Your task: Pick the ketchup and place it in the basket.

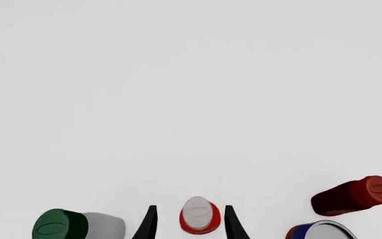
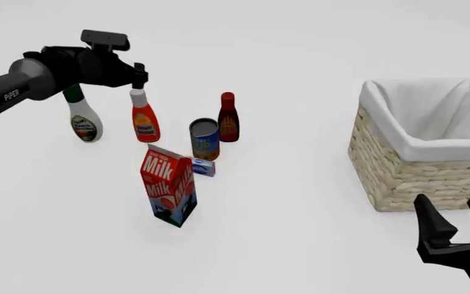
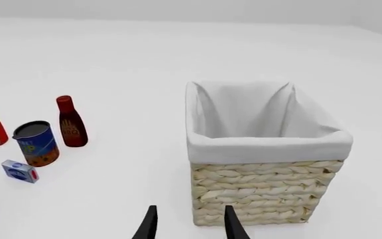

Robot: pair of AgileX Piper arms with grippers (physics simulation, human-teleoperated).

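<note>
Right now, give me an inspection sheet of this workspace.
Surface: plain white table, no marks seen.
Job's things: ketchup upright, cap just below the left gripper's fingers; basket far right, nothing seen in its white lining.
Clutter: white bottle with green cap, dark maroon bottle, tin can, small blue box, milk carton, all standing apart.
Grippers: left gripper open, just above the ketchup cap; right gripper open, holding nothing, near the basket.
Cables: nothing seen.
Surroundings: nothing seen.
</note>
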